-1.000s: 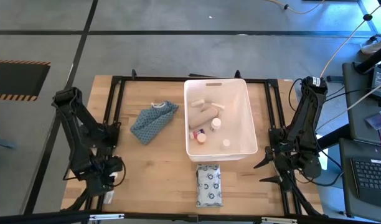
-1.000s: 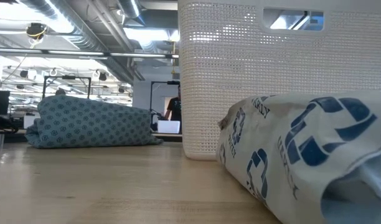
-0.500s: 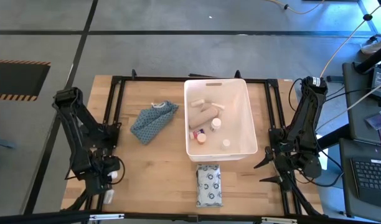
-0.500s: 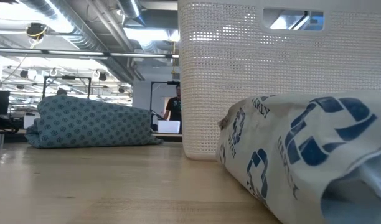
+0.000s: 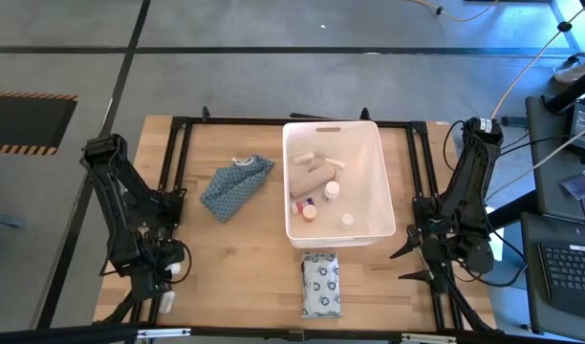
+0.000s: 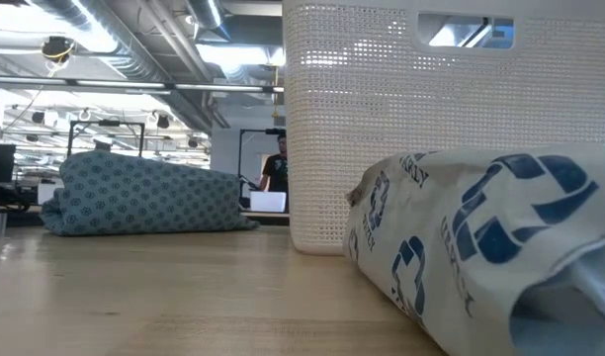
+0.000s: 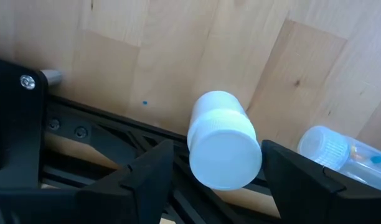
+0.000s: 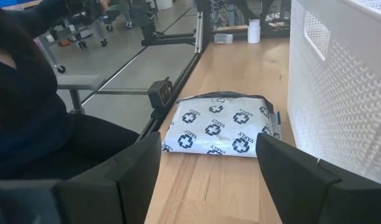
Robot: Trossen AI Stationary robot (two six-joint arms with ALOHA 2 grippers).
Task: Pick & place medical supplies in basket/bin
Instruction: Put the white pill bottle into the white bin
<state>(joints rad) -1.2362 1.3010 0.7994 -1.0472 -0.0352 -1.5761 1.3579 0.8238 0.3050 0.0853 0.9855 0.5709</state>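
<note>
We note a slight shift of the left gripper (image 5: 168,270) near the table's front-left corner since a second ago. We find no other change.

Bright, even light — soft shadows (foreground blurred).

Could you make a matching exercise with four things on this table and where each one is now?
Things:
1. white bottle
2. beige bandage roll
3. blue patterned cloth
4. cross-printed soft pack

Places:
A. on the table in front of the tub's short wall
B. between the left gripper's fingers
C. inside the white tub
D. on the table beside the tub, toward the left arm

Pairs: 1-B, 2-C, 3-D, 4-A
</note>
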